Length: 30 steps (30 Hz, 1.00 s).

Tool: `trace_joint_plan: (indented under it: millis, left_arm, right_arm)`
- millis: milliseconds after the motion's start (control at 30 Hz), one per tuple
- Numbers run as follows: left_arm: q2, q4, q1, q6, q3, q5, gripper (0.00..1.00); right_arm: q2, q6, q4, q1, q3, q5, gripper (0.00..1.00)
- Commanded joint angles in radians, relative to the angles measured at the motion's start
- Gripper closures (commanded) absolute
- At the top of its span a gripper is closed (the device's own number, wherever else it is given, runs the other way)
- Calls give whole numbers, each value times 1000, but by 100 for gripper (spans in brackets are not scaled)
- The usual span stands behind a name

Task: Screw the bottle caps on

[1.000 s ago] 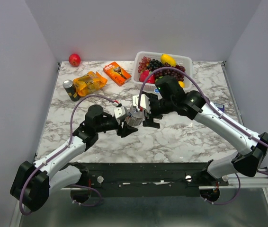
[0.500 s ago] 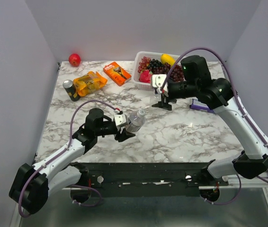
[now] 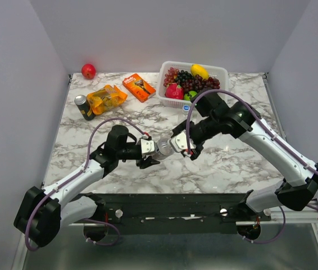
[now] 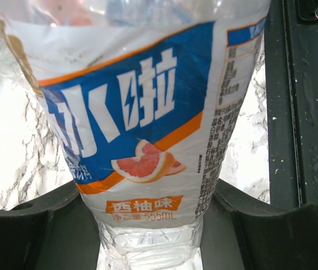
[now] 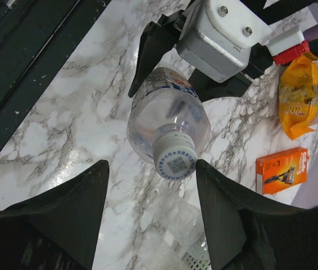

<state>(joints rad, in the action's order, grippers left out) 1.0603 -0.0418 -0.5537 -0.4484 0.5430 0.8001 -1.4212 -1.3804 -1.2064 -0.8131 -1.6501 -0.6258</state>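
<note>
One bottle [image 5: 167, 126] hung tilted over desk [image 3: 221, 163] centre, capped neck pointed toward 3 o'clock. Left end effector [image 3: 154, 153] clamped bottle body. Right end effector [image 5: 152, 164] stood apart, flanking cap [image 5: 175, 160], gaps visible both sides.

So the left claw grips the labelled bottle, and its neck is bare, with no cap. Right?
Not quite: the left claw grips the labelled bottle, but a whitish cap sits on its neck, as the right wrist view shows.
</note>
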Motion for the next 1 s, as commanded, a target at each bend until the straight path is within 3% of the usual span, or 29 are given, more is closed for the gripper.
trace_joint_plan:
  millis: [0,667,767,833,967]
  left_arm:
    - [4,0,-14,-27,28,36,100]
    - [6,25,-43,-59,49,24,100]
    - [6,19,-45,-50,48,16,100]
    - [7,7,-45,-44,43,11,100]
    - [-5,-78,-46,38,17,-59,100]
  right_arm:
    - [10,-68,-7,-15,6,6,31]
    - [-19,-52,-18,-34,-7,-26,48]
    - [-25,-48,-28,-37,-10,-34,52]
    - [-28,-31,-28,-38,-13,-40,60]
    - [-85,221,18,-37,-54,-35,72]
